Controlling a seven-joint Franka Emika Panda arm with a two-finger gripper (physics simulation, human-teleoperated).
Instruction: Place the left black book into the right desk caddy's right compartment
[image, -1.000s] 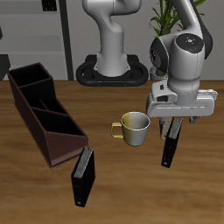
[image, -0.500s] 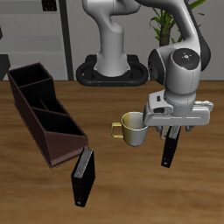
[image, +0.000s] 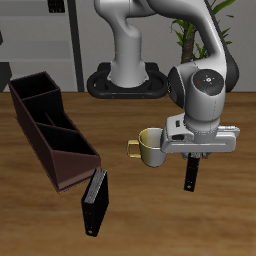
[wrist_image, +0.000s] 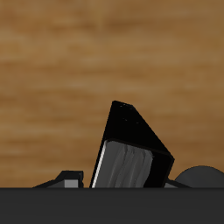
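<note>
now your gripper (image: 197, 160) sits low over the left black book (image: 192, 176), fingers astride its top edge; centre them, then squeeze firmly.

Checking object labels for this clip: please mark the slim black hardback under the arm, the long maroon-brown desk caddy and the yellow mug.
Slim black hardback book (image: 192, 176): exterior view, lower cover.
Long maroon-brown desk caddy (image: 40, 143): exterior view, long side wall.
Yellow mug (image: 154, 150): exterior view, outer wall.
</note>
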